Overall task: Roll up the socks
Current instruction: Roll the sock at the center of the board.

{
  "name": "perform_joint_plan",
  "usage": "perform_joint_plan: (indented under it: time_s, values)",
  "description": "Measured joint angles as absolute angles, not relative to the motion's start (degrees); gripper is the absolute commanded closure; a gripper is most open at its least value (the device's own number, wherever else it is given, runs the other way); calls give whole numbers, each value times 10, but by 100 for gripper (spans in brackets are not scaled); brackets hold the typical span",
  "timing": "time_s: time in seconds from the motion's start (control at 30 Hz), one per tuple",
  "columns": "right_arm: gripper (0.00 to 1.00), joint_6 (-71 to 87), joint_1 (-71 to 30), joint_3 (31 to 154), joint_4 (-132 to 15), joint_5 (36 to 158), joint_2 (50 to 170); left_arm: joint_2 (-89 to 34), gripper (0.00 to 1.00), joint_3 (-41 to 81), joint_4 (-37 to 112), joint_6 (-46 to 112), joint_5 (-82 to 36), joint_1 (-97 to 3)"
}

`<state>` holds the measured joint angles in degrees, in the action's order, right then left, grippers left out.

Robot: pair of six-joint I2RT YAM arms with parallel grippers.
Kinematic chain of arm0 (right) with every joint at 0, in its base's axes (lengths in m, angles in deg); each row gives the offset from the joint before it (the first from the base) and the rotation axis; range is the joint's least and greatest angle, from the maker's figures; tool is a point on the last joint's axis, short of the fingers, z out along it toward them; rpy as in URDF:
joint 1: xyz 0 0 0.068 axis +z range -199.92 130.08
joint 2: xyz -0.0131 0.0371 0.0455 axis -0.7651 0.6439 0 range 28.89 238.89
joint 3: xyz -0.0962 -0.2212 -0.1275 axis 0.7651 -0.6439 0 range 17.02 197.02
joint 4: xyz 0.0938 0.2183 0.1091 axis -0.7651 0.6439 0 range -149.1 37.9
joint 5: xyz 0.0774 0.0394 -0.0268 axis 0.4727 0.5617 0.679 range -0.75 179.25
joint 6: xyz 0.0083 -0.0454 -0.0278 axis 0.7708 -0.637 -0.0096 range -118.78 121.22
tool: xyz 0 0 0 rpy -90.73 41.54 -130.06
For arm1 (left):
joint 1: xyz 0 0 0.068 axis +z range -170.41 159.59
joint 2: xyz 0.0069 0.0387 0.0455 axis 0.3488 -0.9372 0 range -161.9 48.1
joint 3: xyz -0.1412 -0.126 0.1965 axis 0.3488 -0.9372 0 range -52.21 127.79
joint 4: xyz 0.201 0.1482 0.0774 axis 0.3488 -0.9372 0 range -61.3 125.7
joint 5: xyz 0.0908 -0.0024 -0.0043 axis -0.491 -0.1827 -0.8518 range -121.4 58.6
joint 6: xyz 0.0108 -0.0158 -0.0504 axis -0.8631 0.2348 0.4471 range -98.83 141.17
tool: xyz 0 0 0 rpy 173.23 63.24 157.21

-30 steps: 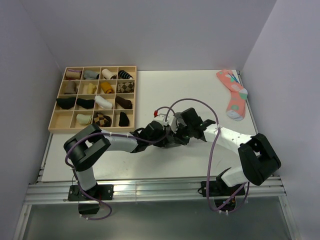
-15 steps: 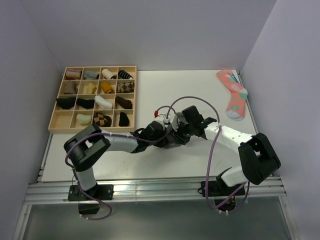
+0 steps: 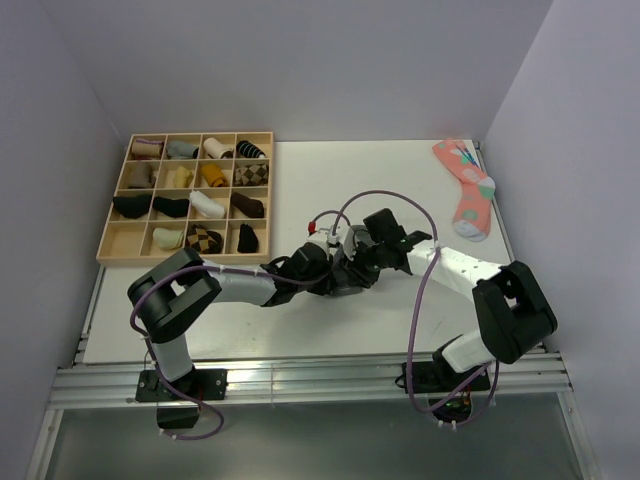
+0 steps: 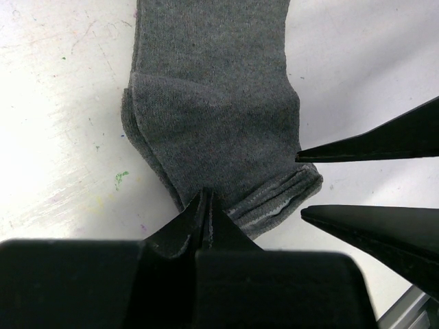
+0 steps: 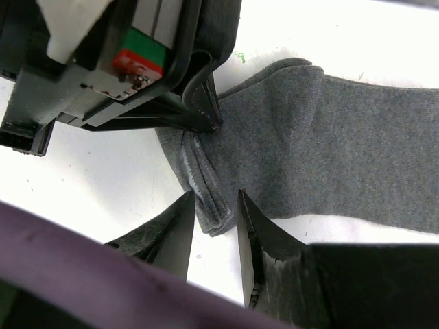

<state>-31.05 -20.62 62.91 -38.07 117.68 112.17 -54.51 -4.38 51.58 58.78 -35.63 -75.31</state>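
Left pincer [image 4: 206,205]: jaws fully closed, tips set on the cuff edge of the grey socks [image 4: 212,96] at the lower centre of the left wrist view; whether any fabric is caught between them cannot be told. Right pincer [image 5: 212,218]: jaws a narrow gap apart, straddling the cuff corner just beside the left tips; the socks lie flat and stacked, long axis running from the cuff at the bottom of the left wrist view to the top edge. White table [image 3: 370,180], both arms meeting near its centre in the top view; wooden tray [image 3: 124,240] of sock rolls at upper left, pink sock [image 3: 466,190] at upper right, pale walls around.
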Motion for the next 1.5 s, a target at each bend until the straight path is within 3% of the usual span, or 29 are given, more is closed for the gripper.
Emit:
perform_joint_plan:
  time_s: [1.5]
  values:
    - [63,-310,-289,579,-372,1256,1069,-552,100,-32,509,579,-352,-764]
